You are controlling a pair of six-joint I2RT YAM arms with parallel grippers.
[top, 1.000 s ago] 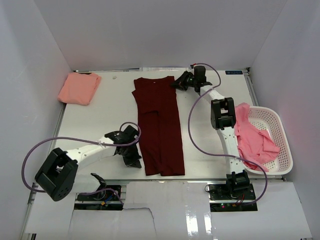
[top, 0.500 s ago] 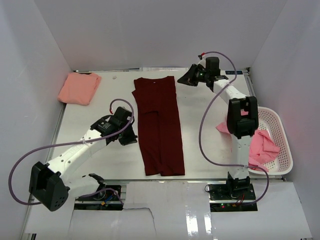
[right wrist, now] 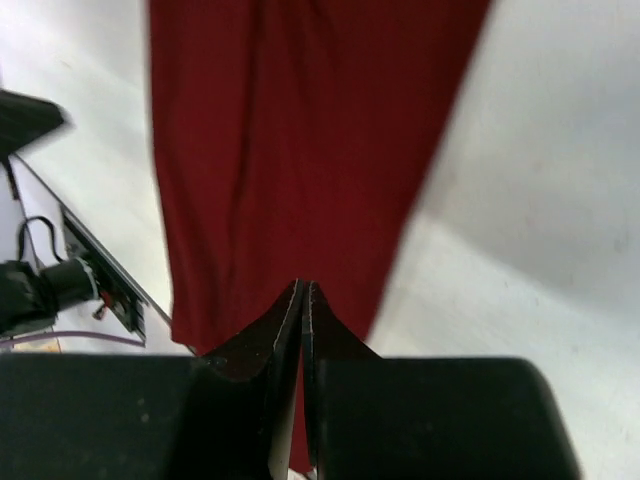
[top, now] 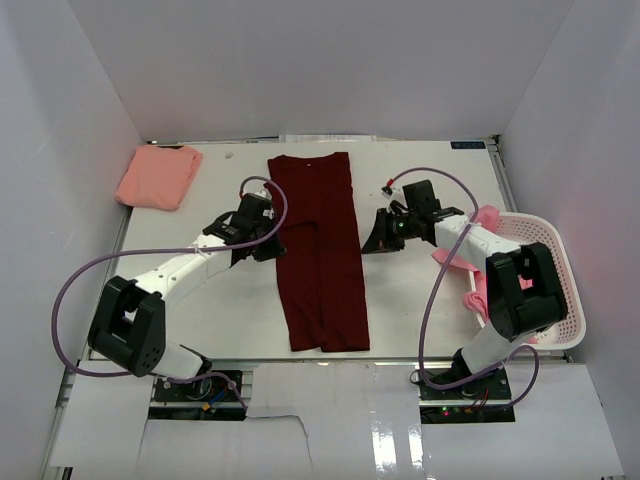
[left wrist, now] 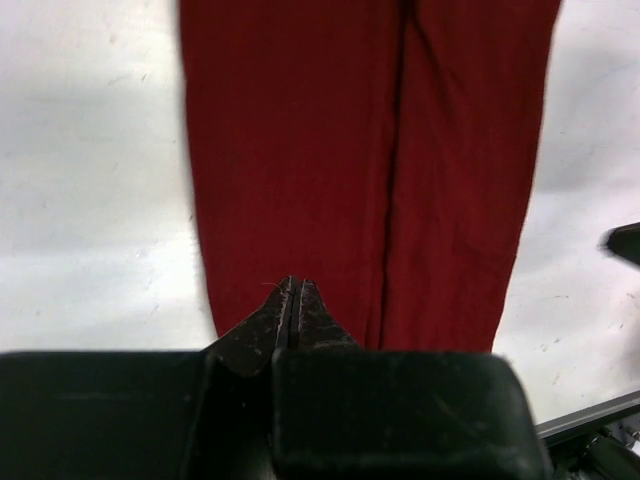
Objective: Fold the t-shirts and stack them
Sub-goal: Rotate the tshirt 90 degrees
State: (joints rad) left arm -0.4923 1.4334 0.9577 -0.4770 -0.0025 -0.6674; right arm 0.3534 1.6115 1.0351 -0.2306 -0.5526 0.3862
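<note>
Both arms have swung in toward the middle of the dark maroon cotton t-shirt [top: 322,260] since a second ago. The left one came up from near the hem, and the right one pulled back from the far collar end. The shirt itself hasn't budged: it lies flat in the centre of the bench [top: 170,235], folded lengthwise into a long narrow strip, with the collar end far from the bases and the hem near them.

Our left pincer [left wrist: 293,300] sits at the strip's left edge, about halfway along. It's clenched tight, fingertips pressed together, and we can't see any cloth between them. Our right pincer [right wrist: 303,300] is just beside the right edge at roughly the same height. It's squeezed closed the same way, and from above it looks to be off the fabric. Neither tip actually touches the shirt.

Further out, a folded salmon-pink shirt [top: 158,176] sits in the far left corner. On the right, bright pink shirts [top: 450,258] spill over the rim of the white plastic mesh basket [top: 558,262], partly hidden under the right arm.
</note>
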